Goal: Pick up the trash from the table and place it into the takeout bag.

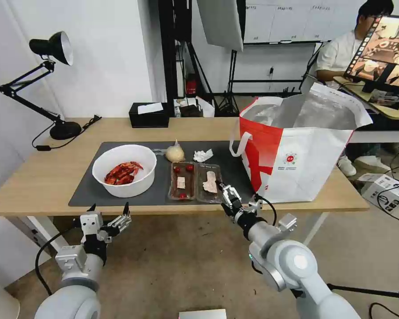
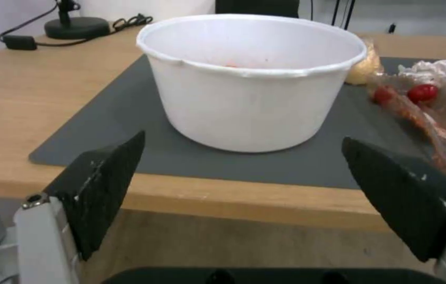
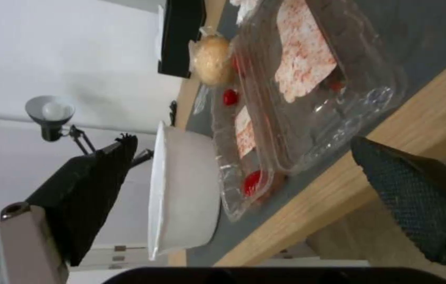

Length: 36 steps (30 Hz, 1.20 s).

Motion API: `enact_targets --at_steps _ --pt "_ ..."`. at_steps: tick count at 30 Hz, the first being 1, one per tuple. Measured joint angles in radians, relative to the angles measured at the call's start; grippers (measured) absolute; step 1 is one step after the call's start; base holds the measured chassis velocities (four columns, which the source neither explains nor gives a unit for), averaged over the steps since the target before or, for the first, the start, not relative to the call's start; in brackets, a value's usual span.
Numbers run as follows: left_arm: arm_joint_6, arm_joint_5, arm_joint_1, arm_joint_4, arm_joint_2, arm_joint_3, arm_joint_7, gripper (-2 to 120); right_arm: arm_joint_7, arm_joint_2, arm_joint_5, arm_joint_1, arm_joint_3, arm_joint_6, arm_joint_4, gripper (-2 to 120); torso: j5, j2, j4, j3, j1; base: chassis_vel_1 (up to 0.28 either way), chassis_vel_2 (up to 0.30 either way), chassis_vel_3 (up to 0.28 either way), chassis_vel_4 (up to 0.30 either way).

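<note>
On the dark mat (image 1: 86, 190) of the table (image 1: 35, 177) stand the white bowl of red shells (image 1: 124, 170), the clear clamshell with tomatoes (image 1: 194, 181), a knotted beige bag (image 1: 175, 153) and a crumpled tissue (image 1: 203, 155). The takeout bag (image 1: 297, 150) stands open at the table's right end. My left gripper (image 1: 109, 209) hangs open just in front of the front edge, facing the bowl (image 2: 252, 83). My right gripper (image 1: 226, 189) is open at the front edge, right by the clamshell's (image 3: 307, 98) near corner, holding nothing.
A black tissue box (image 1: 149, 115) sits at the table's back edge, and a black desk lamp (image 1: 53, 48) with its cable stands at the back left. A desk with a monitor (image 1: 385, 48) is behind the takeout bag. Bare floor lies under the arms.
</note>
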Motion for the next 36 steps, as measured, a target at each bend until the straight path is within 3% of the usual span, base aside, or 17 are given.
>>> enact_targets --at_steps 36 --pt "0.004 0.006 0.022 -0.015 -0.001 -0.015 -0.002 100 0.100 0.038 0.021 0.096 -0.067 -0.004 -0.062 100 0.0000 0.000 0.0000 0.000 0.000 0.000 0.000 0.000 0.000"
